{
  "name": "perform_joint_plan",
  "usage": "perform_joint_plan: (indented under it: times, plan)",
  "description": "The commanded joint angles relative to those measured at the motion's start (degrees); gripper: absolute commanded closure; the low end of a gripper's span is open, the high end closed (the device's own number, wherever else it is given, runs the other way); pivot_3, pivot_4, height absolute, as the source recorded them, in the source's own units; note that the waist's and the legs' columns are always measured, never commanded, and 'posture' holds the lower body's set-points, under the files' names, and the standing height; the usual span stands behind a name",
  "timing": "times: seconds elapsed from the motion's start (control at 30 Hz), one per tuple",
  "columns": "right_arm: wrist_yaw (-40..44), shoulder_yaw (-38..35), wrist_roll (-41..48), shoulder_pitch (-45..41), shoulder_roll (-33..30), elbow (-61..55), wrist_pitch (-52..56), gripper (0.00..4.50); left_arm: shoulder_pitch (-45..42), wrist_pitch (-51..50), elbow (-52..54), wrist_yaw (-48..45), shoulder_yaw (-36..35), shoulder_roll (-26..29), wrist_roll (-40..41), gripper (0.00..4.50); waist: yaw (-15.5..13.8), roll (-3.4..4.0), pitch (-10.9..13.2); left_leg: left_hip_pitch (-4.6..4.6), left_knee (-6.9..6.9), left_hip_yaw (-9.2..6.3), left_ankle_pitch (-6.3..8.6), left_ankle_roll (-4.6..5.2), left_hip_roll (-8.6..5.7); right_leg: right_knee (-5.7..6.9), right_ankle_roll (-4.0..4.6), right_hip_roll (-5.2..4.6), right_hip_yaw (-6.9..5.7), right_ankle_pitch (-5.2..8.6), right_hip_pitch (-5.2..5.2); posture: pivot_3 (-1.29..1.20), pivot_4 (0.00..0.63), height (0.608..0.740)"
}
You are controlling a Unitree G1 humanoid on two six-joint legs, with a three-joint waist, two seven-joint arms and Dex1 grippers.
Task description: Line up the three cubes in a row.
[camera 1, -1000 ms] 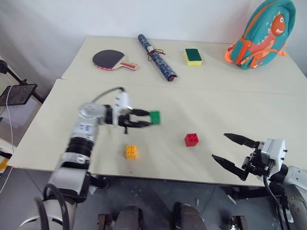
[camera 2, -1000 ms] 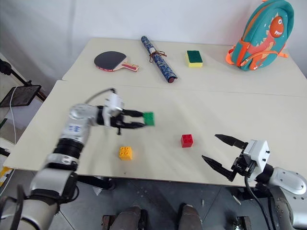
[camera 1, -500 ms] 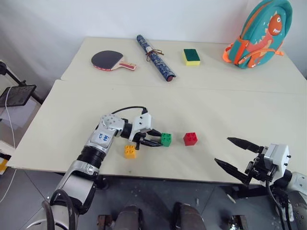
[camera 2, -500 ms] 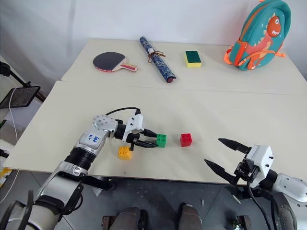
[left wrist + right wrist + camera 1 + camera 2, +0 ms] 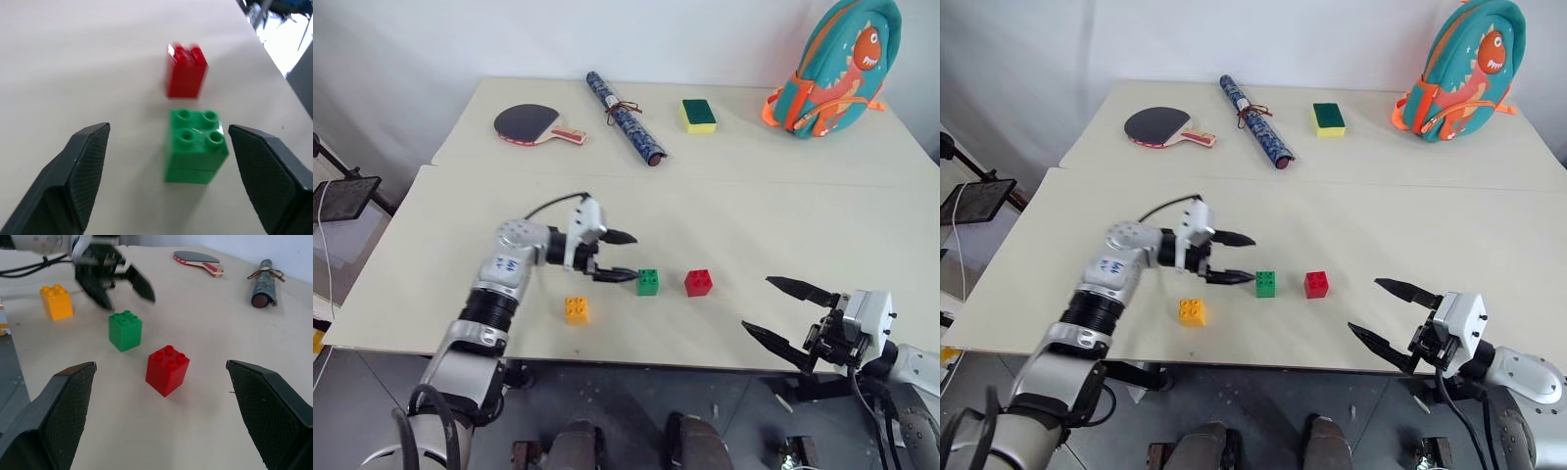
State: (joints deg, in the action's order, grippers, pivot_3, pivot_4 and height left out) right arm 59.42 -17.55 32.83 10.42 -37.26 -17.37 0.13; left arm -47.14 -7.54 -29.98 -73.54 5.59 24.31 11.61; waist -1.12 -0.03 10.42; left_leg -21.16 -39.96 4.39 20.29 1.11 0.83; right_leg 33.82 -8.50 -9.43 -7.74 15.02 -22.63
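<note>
Left claw [image 5: 625, 257] spread wide, empty, its two black fingers level and just beside the small green studded plastic brick [image 5: 648, 282], which stands free on the pale table [image 5: 754, 235]. Not possible to tell from the head views whether the lower fingertip [image 5: 628, 277] touches the brick; in the left wrist view clear table on both sides of it.

Green brick near the small red studded plastic brick [image 5: 698, 282], a narrow gap between, both about on one line. Small yellow-orange studded plastic brick [image 5: 577, 309] apart from them, nearer to the table's front edge and out of that line (the piece not yet placed, by this judgement).

Right claw [image 5: 791, 311] also fully spread and empty, hanging over the table top, well apart from the red brick.

Risks from here:
- A sideways pull-back of the left claw: lower finger likely to drag or turn the green brick and spoil the gap.
- Reaching for the yellow-orange brick across the green one: likely a knock with wrist or cable.
- Yellow-orange brick close to the edge: a bad pinch could push it off the table.
</note>
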Motion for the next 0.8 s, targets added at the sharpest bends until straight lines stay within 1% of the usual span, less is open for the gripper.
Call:
perform_joint_plan:
  times: [0.03,0.1,0.2,0.27,0.37,0.4,0.5,0.6,0.7,0.77,0.8]
  plan:
    - [2.63,3.72,1.96,-4.05,0.55,0.00,1.02,0.00,1.58,2.59,-0.03,-5.89,-7.60,8.19,5.46,0.50,0.63,-0.01,0.01,0.01,0.01,0.04,0.00,0.00,0.02,0.01,0.00,0.01,0.03,0.00,-0.03,0.00,0.150,0.740]
    - [3.61,5.74,2.62,-6.06,1.07,-0.11,1.69,0.00,3.75,3.56,0.84,-6.55,-10.91,10.74,7.87,0.50,1.20,0.00,0.01,0.03,0.01,0.02,0.01,-0.03,0.05,0.06,0.00,0.01,0.02,0.00,-0.06,0.00,0.150,0.740]
    - [5.34,9.42,2.61,-10.13,2.29,-2.14,0.82,0.00,9.97,4.20,3.15,-6.97,-14.50,15.15,9.16,0.01,1.17,0.02,0.00,0.01,0.02,-0.04,0.03,-0.04,0.04,0.09,0.00,0.00,0.00,0.00,-0.07,0.00,0.150,0.740]
    - [5.69,12.15,2.88,-12.61,2.99,-3.80,1.85,0.00,16.08,4.50,5.26,-7.83,-17.16,18.47,9.92,0.01,1.15,0.03,0.02,0.00,0.00,-0.04,0.05,-0.01,0.02,0.06,-0.01,-0.01,0.05,0.00,-0.07,0.00,0.150,0.740]
    - [8.58,16.56,1.91,-14.31,2.52,-4.79,2.44,0.00,28.20,8.06,5.65,-7.45,-22.53,23.68,9.60,0.01,1.33,0.02,0.03,-0.01,0.01,-0.18,0.11,-0.07,0.07,0.12,-0.01,0.00,0.04,0.00,-0.16,0.00,0.150,0.740]
    - [9.45,17.26,1.62,-14.07,2.20,-4.90,2.27,0.00,32.06,9.90,4.49,-7.59,-24.36,25.22,9.34,0.01,1.32,0.02,0.03,-0.01,0.02,-0.29,0.12,-0.08,0.10,0.14,-0.01,0.02,0.03,0.00,-0.17,0.00,0.150,0.740]
    - [10.80,17.27,1.64,-13.02,1.25,-5.19,2.01,0.00,38.51,12.01,3.74,-7.16,-27.08,27.58,9.68,0.01,0.66,0.03,0.04,-0.02,0.02,-0.40,0.20,-0.06,0.09,0.15,-0.01,0.01,0.01,0.00,-0.18,0.00,0.150,0.740]
    - [10.80,15.61,2.37,-11.89,0.41,-5.31,2.09,0.00,42.55,11.28,8.12,-6.67,-28.31,27.17,11.44,0.01,-0.35,0.03,0.04,-0.01,-0.07,-0.44,0.28,0.07,0.06,0.04,-0.01,-0.06,0.05,0.00,-0.11,0.00,0.150,0.740]
    - [10.88,14.12,2.37,-11.05,-0.44,-4.58,1.98,0.00,43.34,9.54,13.98,-5.46,-27.08,25.25,13.14,0.01,-0.57,0.03,0.04,-0.02,-0.10,-0.49,0.30,0.08,0.06,0.05,-0.01,-0.08,0.06,0.00,-0.08,0.00,0.150,0.740]
    - [11.22,12.28,2.11,-9.80,-1.45,-3.11,1.59,0.00,41.92,7.53,19.55,-2.98,-23.89,22.16,13.67,0.01,-0.48,0.03,0.03,-0.01,-0.10,-0.47,0.31,0.07,0.05,0.06,-0.01,-0.09,0.06,-0.01,-0.08,0.00,0.150,0.740]
    - [11.51,11.30,1.82,-8.90,-2.00,-2.03,1.31,0.00,40.36,6.99,21.93,-1.95,-20.89,19.97,12.97,0.01,-0.52,0.05,0.02,0.00,-0.09,-0.46,0.31,0.06,0.04,0.06,-0.02,-0.09,0.05,-0.01,-0.07,0.00,0.150,0.740]
